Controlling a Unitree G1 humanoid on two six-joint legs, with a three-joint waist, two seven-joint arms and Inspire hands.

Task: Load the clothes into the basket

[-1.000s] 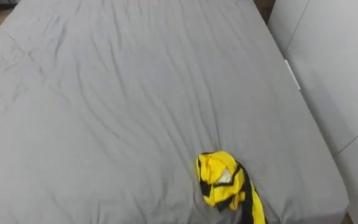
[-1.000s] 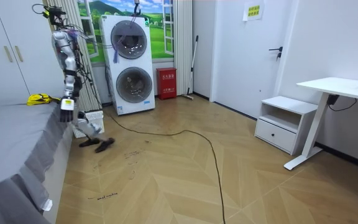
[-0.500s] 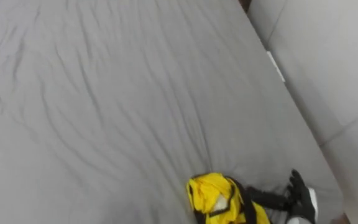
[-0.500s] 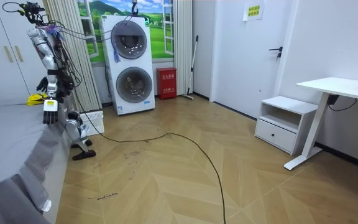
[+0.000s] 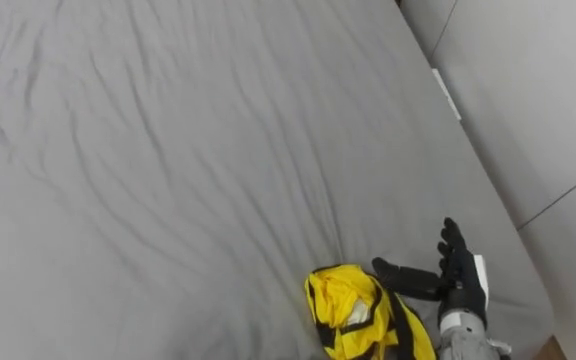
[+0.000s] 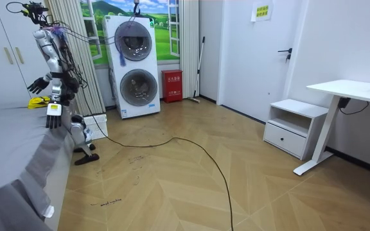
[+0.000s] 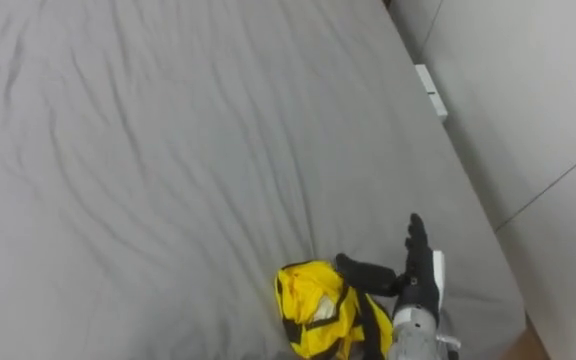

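Note:
A crumpled yellow garment with black stripes (image 5: 360, 318) (image 7: 316, 318) lies on the grey bed (image 5: 168, 150), near its lower right corner. My right hand (image 5: 455, 282) (image 7: 418, 274) hovers just right of the garment, open, fingers straight and thumb stretched toward the cloth without touching it. In the room view I stand at the bed's corner, with the yellow garment (image 6: 38, 101) before me and my right hand (image 6: 37, 83) raised over it. My left hand (image 6: 53, 116) hangs at my side with relaxed fingers. A white slotted basket (image 6: 96, 124) stands on the floor by my legs.
A white wardrobe (image 5: 558, 110) runs close along the bed's right edge. A stacked washer and dryer (image 6: 134, 64) and a red box (image 6: 172, 85) stand behind me. A white desk (image 6: 352, 90) and a low cabinet (image 6: 295, 125) are at the room view's right.
My right hand has come up into the eye view beside the yellow garment and risen further. I have stepped up to the bed's corner, and the eye view has shifted.

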